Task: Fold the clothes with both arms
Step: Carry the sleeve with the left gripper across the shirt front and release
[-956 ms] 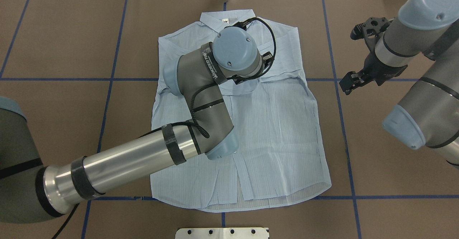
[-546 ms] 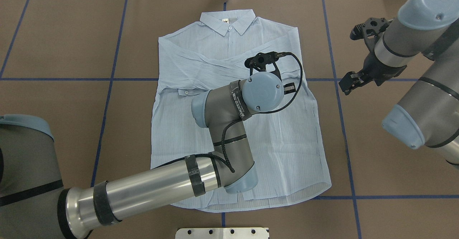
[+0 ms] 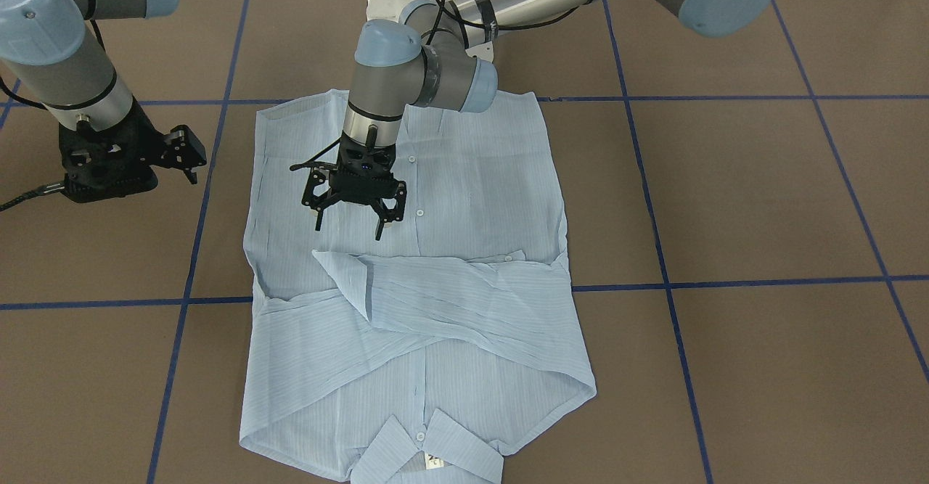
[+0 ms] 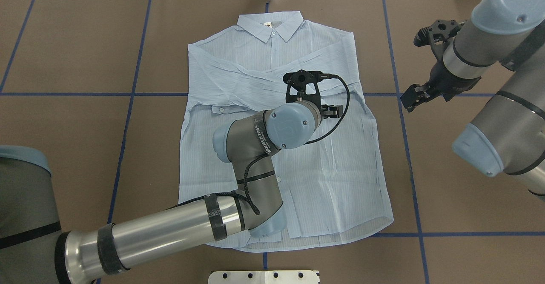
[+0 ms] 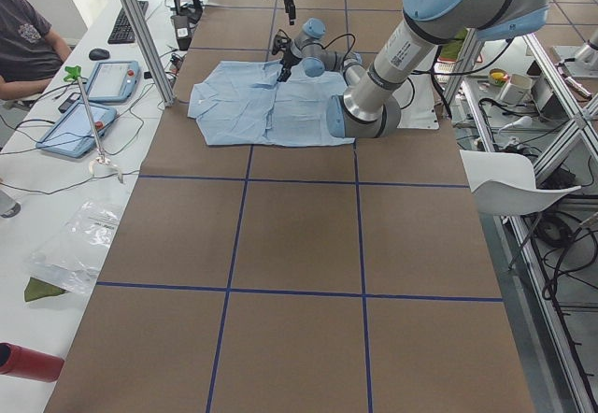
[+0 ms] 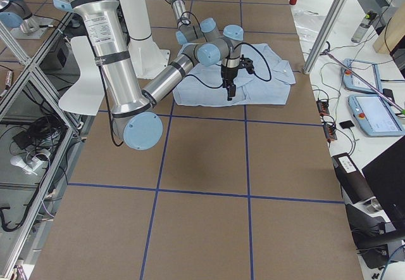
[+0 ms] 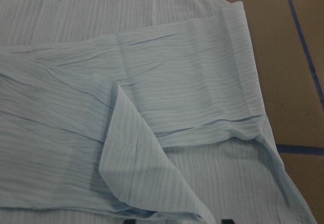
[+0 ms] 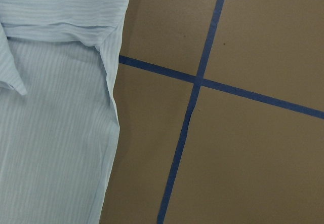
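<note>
The clothes are one light-blue striped shirt lying flat and face up on the brown table, collar at the far side. Both sleeves are folded across the chest, and one cuff flap is turned up. My left gripper hangs open and empty just above the shirt's middle, beside that flap. In the left wrist view the folded sleeve fills the frame. My right gripper hovers off the shirt's side over bare table, looks open and holds nothing. The right wrist view catches the shirt edge.
Blue tape lines mark a grid on the brown table cover. The white robot base plate sits at the near edge. In the exterior left view, a person and tablets are at a side bench beyond the table.
My left arm drew back from the collar area to the shirt's middle, uncovering the crossed sleeves. The right arm barely moved.
</note>
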Available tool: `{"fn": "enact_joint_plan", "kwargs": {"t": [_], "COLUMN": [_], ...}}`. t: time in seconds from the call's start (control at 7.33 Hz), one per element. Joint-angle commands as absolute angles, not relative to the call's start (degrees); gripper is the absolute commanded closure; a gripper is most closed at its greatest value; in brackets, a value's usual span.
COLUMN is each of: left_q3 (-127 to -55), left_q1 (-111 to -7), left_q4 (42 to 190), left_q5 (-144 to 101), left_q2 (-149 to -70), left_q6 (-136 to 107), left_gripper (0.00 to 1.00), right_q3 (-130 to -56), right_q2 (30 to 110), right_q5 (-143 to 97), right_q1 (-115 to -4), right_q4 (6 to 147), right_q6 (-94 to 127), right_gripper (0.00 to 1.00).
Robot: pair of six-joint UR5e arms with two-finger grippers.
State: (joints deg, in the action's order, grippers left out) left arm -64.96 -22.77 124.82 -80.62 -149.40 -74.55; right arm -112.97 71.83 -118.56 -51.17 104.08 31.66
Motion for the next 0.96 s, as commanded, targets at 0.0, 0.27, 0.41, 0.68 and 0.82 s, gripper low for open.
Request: {"fn": "enact_joint_plan", "kwargs": {"t": [0.0, 0.27, 0.41, 0.68, 0.82], "left_q3": [-64.0, -59.3, -58.5, -54.2, -52.7], "left_q1": [-23.9, -25.5, -26.0, -26.3, -26.3], "left_q4": [129.3, 136.9, 137.7, 143.9, 146.9], "left_q5": [-80.6, -80.7, -82.2, -82.8, -83.8], "left_q2": [-149.1, -149.1, -149.1, -149.2, -149.2], "left_q6": [-74.4, -74.5, -74.5, -74.5, -74.6], "left_gripper": [0.0, 0.0, 0.0, 0.0, 0.0], "right_q3": [-112.9, -113.0, -113.2, -113.1, -113.1], "right_q2": [71.8, 71.8, 71.7, 71.8, 71.8], "right_q5": [-118.5, -118.5, -118.5, -118.5, -118.5], "right_q1": [-51.2, -51.2, -51.2, -51.2, -51.2], "right_q4": [104.1, 104.0, 104.0, 104.0, 104.0], "right_q6": [31.6, 31.6, 31.6, 31.6, 31.5], "right_gripper": [0.0, 0.0, 0.0, 0.0, 0.0]}}
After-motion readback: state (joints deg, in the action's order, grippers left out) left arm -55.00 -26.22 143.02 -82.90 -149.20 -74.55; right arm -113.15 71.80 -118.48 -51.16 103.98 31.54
